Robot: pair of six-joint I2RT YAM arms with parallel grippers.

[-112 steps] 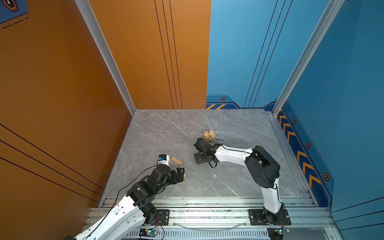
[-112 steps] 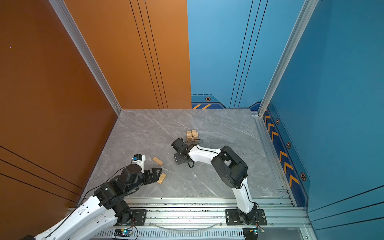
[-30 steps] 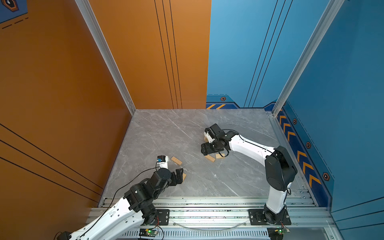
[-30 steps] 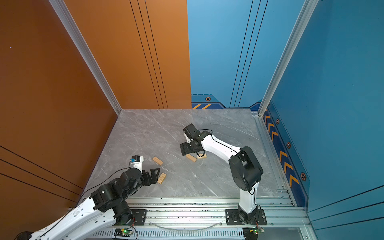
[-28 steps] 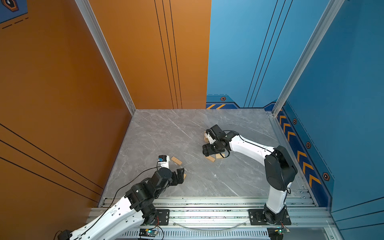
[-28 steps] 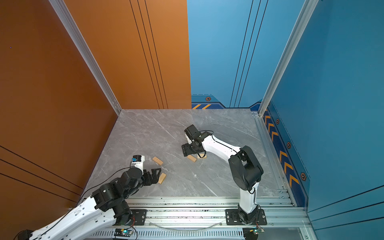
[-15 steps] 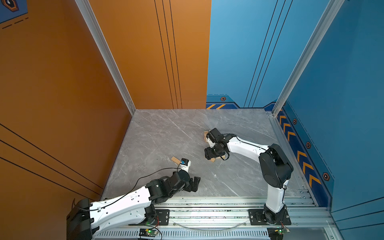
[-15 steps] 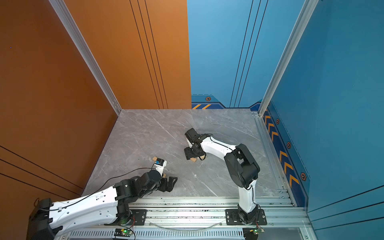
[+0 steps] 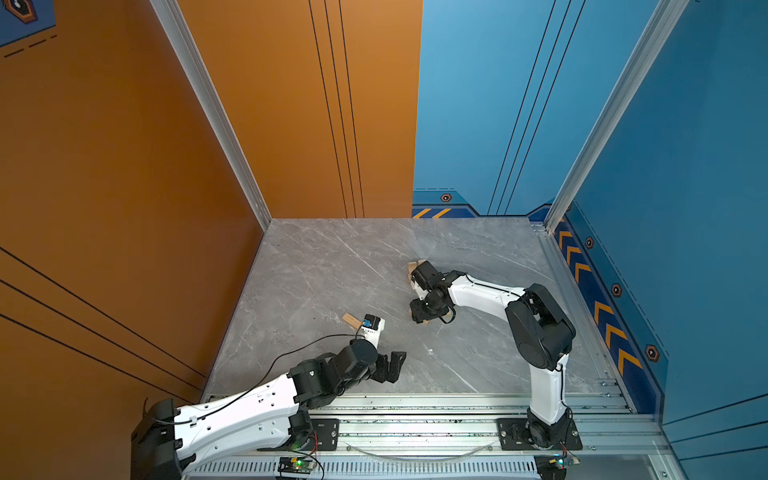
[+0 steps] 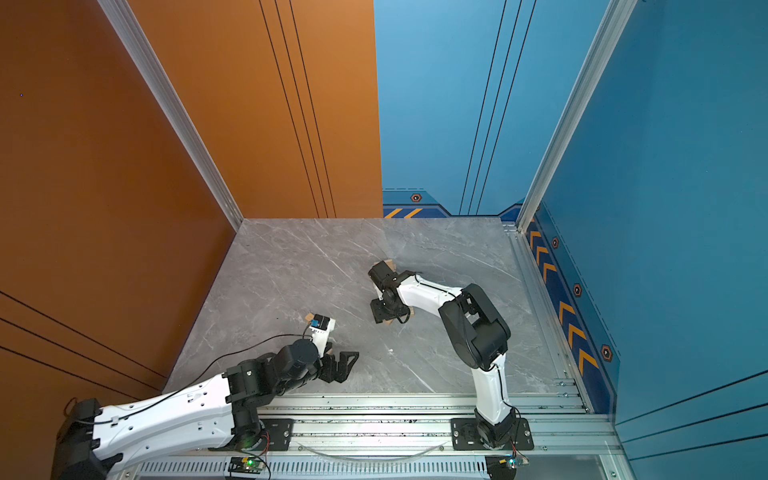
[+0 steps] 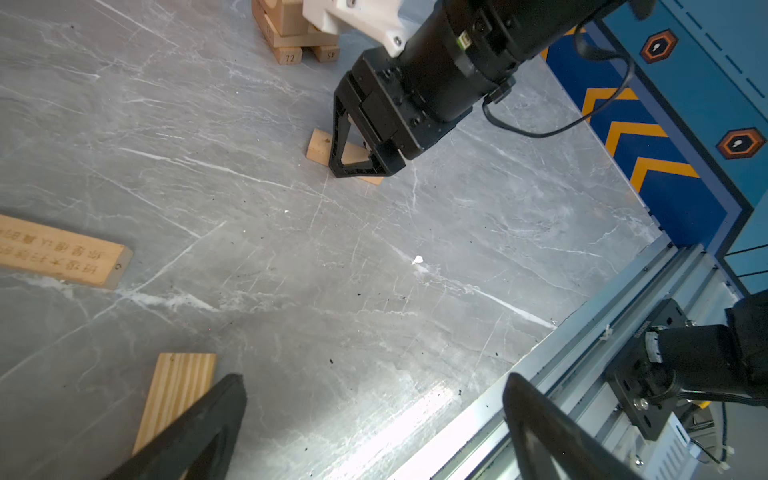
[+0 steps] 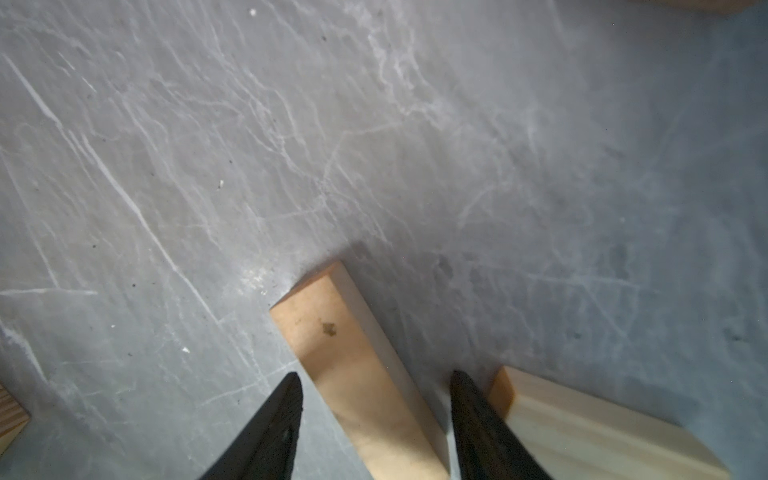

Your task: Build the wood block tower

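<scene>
The tower (image 9: 415, 268) (image 10: 387, 263) (image 11: 291, 29) is a short stack of pale wood blocks, half hidden behind my right arm in both top views. My right gripper (image 9: 422, 318) (image 10: 384, 318) (image 12: 376, 376) points down at the floor and straddles a loose wood block (image 12: 353, 353) (image 11: 320, 147). Its jaws are narrow, with a thin gap still showing beside the block. Another block (image 12: 582, 432) lies just outside one finger. My left gripper (image 9: 395, 365) (image 10: 347, 365) (image 11: 374, 382) hangs wide open and empty near the front, beside a plain block (image 11: 178, 386).
An engraved block (image 11: 62, 253) (image 9: 351, 320) lies on the grey marble floor left of the middle, by my left wrist camera. An aluminium rail (image 9: 415, 411) (image 11: 582, 353) runs along the front edge. An orange wall stands on the left and a blue wall on the right.
My right gripper moved level over the loose block and its jaws narrowed around it. My left arm swung right and stretched low along the front, staying open.
</scene>
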